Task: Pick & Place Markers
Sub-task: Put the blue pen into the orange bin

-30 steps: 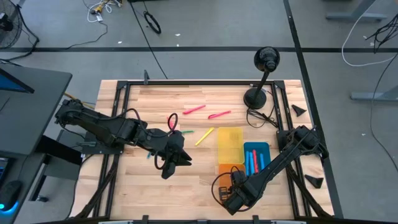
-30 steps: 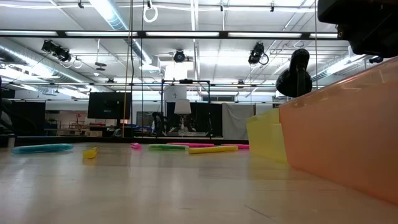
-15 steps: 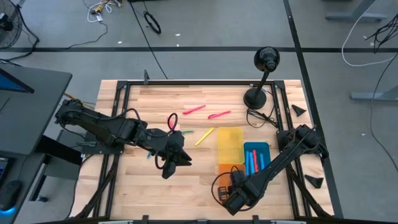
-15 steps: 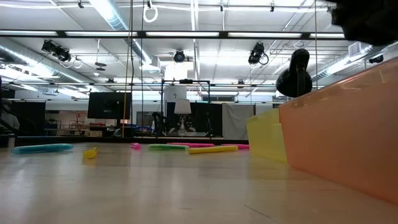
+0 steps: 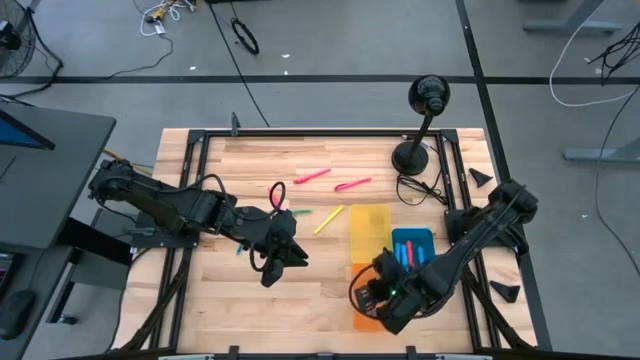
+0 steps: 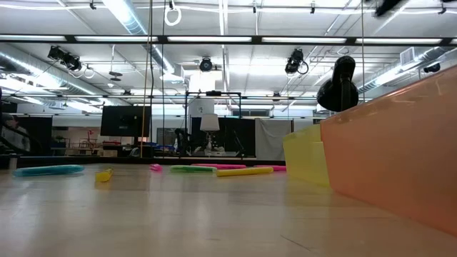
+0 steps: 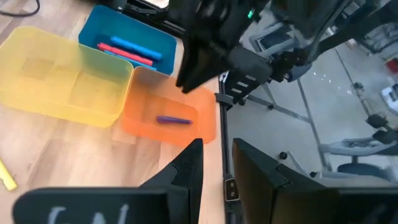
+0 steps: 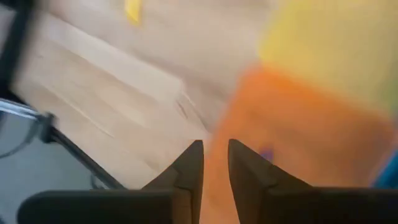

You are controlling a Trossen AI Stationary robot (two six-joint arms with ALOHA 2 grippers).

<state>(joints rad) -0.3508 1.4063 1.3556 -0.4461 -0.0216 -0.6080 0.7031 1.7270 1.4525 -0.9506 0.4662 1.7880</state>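
Three trays stand side by side right of centre: yellow [image 5: 370,228], blue [image 5: 412,245] and orange [image 5: 362,268]. A purple marker [image 7: 173,120] lies flat in the orange tray, and a red and several blue markers [image 7: 127,50] lie in the blue tray. Loose markers lie on the wood: three pink [image 5: 312,176], a yellow [image 5: 328,218] and a green [image 5: 300,212]. My right gripper [image 5: 365,293] hangs above the orange tray, fingers a narrow gap apart and empty. My left gripper [image 5: 285,258] hovers left of the trays, also narrowly open and empty.
A black desk lamp [image 5: 415,150] and its cable stand at the far right corner. A teal marker [image 6: 48,170] and a short yellow one [image 6: 104,174] lie on the table's left part. Black frame rails [image 5: 200,170] run along the table's edges.
My right gripper has risen above the orange tray, gone a little toward the far edge and rolled at the wrist; it has left the low view at the top. The trays and loose markers have stayed put.
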